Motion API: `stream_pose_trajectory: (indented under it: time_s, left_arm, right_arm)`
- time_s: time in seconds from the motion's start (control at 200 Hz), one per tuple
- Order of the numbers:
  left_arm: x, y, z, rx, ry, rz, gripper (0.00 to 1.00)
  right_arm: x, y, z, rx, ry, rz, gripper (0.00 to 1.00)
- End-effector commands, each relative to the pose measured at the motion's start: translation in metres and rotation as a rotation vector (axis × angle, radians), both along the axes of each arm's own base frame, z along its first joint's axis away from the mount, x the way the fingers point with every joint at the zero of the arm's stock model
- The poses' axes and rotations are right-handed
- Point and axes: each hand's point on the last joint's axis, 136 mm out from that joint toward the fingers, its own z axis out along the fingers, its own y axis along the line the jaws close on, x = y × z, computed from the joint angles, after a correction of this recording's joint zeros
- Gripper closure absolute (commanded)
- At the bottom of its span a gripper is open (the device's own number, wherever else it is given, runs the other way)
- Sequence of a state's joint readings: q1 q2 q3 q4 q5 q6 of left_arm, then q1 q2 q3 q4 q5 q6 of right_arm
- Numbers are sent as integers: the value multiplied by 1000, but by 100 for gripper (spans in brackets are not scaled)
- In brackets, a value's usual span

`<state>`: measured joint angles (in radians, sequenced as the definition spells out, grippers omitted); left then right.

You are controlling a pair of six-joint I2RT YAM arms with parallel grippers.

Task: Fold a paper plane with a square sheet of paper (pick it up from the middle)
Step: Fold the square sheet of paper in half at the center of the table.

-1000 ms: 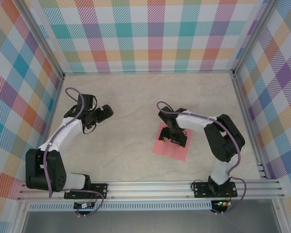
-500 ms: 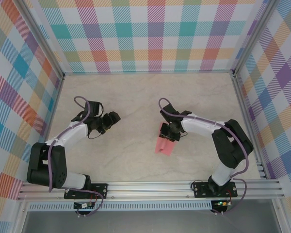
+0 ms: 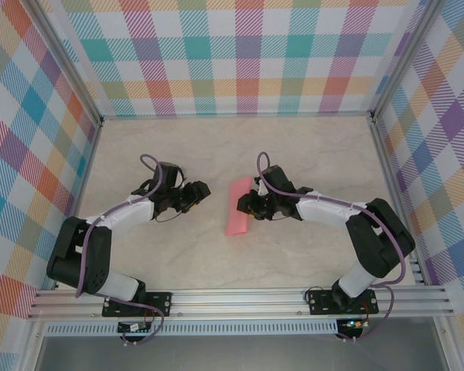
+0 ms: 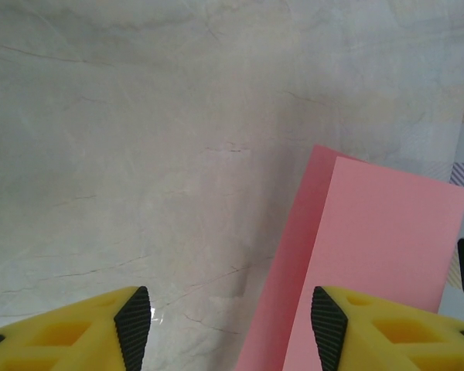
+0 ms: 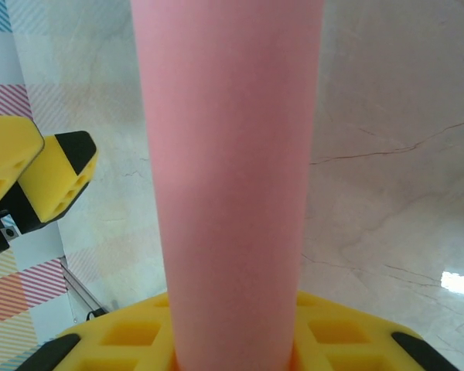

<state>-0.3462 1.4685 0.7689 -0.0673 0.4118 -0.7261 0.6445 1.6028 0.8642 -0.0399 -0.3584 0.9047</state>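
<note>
The square sheet of paper is salmon pink and hangs doubled over in a narrow band at mid-table. My right gripper is shut on it from the right. In the right wrist view the sheet rises straight out from between the yellow jaws of that gripper. My left gripper stands just left of the paper, a small gap away, jaws apart. In the left wrist view that gripper is open, and the folded sheet lies ahead of its right finger. The left fingers also appear in the right wrist view.
The marble-patterned tabletop is ringed by plaid walls on three sides. An aluminium rail with both arm bases runs along the near edge.
My right gripper shut on the flat sheet, raised it doubled over and carried it left and farther back. The left arm swung right toward it, its jaws narrowing.
</note>
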Motion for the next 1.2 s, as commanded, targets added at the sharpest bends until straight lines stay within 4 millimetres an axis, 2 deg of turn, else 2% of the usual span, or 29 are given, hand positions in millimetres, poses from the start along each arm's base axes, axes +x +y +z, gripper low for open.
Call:
stream_pose_trajectory:
  time_s: [0.0, 0.15, 0.305, 0.485, 0.82, 0.99, 1.195]
  left_arm:
    - [2, -22, 1, -45, -8, -40, 43]
    - [-3, -51, -7, -84, 9, -107, 51]
    - [-6, -75, -13, -99, 24, -163, 64]
    - [-13, -98, -18, -129, 41, -221, 70]
    - [-16, -106, -26, -114, 58, -231, 71]
    - [-16, -108, -27, -112, 57, -233, 71]
    - [-17, -107, -30, -89, 61, -220, 71]
  right_arm:
    - [-1, -13, -24, -57, 38, -22, 69]
    - [-5, -28, -41, -152, 54, -35, 67]
    - [-6, -45, -54, -266, 86, -61, 65]
    - [-6, -60, -59, -353, 87, -91, 52]
    - [-5, -83, -47, -490, 68, -121, 36]
    - [-4, -87, -52, -514, 77, -135, 38]
    - [-10, -75, -68, -452, 145, -144, 42]
